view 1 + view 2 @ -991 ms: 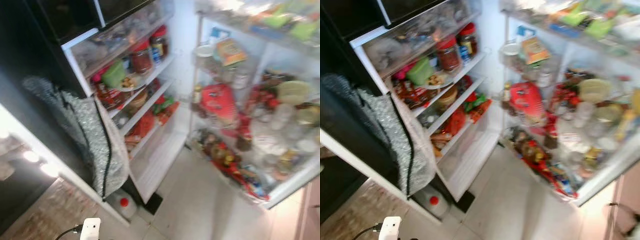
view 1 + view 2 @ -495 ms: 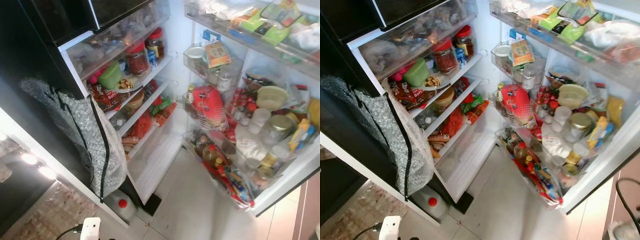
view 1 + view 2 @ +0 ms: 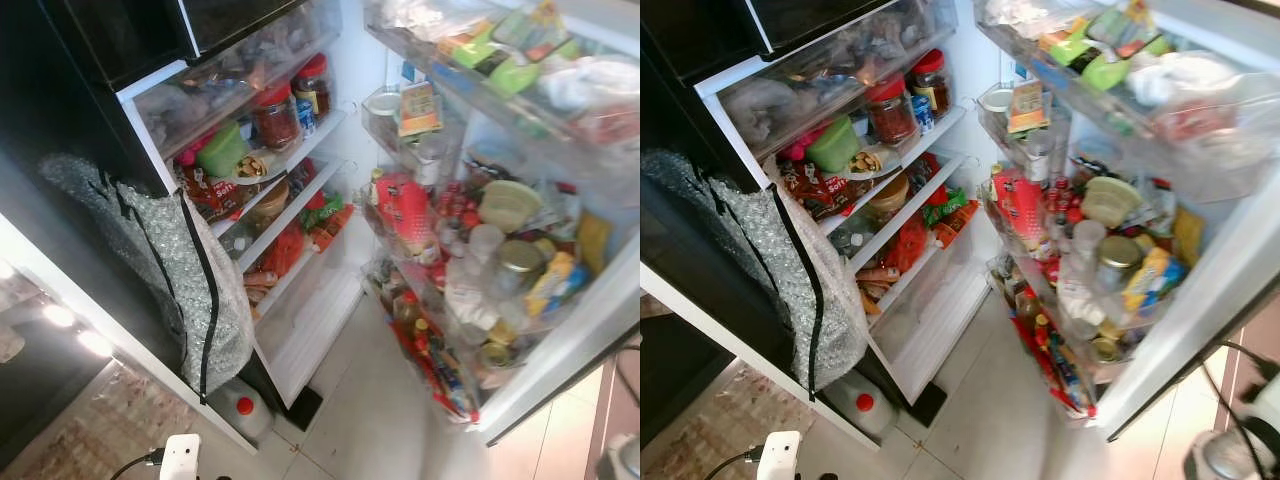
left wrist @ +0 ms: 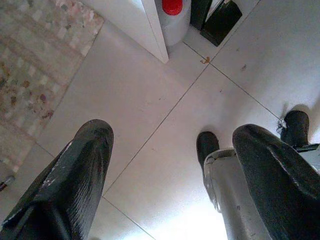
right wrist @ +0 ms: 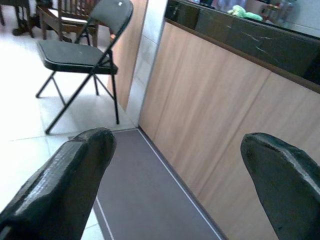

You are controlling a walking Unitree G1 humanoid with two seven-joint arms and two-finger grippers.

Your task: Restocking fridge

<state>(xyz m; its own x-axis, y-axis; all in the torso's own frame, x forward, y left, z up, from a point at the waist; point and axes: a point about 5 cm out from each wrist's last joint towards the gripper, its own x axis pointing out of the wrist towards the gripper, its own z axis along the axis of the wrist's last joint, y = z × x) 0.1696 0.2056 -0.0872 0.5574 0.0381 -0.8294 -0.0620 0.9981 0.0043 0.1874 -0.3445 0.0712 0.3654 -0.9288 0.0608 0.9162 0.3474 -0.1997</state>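
So the fridge (image 3: 300,300) stands wide open in the middle of the head views, over a pale tiled floor (image 3: 370,420) with a patterned rug (image 3: 90,425) at the lower left. The door (image 3: 560,340) swings out on the right, its racks crammed with bottles, tins and packets, too jumbled to count. Inside, three white shelves show; the top one carries two red-lidded jars (image 3: 275,115), with a green tub (image 3: 226,150) to their left. A silvery bubble-wrap bag (image 3: 180,280) with a black zipper hangs at left center. One white jug with a red cap (image 3: 243,407) sits on the floor below it.

The left claw (image 4: 170,170) points down at the tiles, fingers spread apart and empty. The right claw (image 5: 175,175) is also spread and empty, facing wooden cabinet fronts (image 5: 220,110) under a dark surface (image 5: 250,35), with one black folding chair (image 5: 80,50) beyond.
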